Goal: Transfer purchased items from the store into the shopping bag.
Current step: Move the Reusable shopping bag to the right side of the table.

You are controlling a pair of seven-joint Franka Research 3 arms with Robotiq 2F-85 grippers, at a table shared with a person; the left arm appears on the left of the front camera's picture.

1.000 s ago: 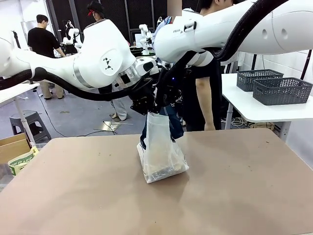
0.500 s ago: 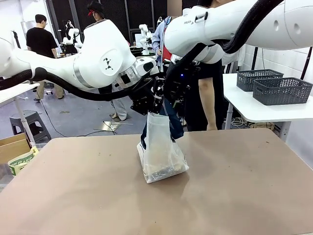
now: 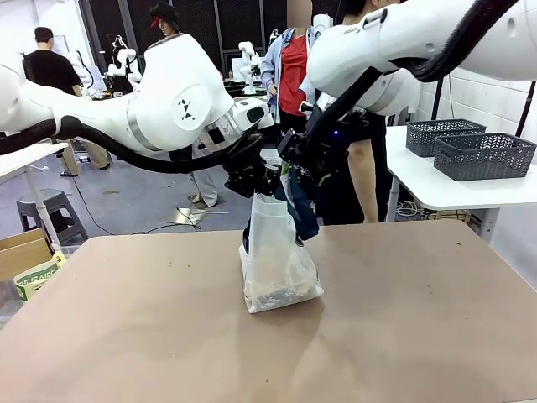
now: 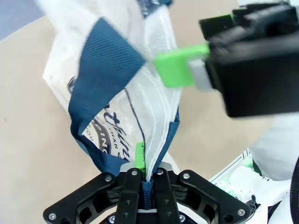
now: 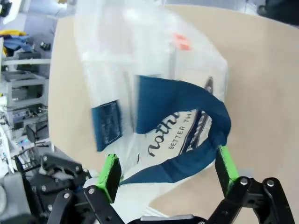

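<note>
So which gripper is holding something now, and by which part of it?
The left gripper is shut on the top edge of the translucent plastic shopping bag with navy straps. The right gripper is open, holding nothing.

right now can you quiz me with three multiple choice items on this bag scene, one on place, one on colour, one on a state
1. Where does the shopping bag stand?
A. on the brown table
B. on the floor
C. inside a grey basket

2. What colour are the bag's strap handles?
A. red
B. navy blue
C. yellow

3. How do the two grippers stand?
A. both open
B. left gripper shut on the bag's top edge, right gripper open
C. both shut on a tool

Answers:
1 A: the front view shows the bag's base resting on the tabletop.
2 B: both wrist views show dark blue straps.
3 B: the left wrist view shows plastic pinched between closed pads; the right wrist view shows green pads spread wide around a strap, clamping nothing.
</note>
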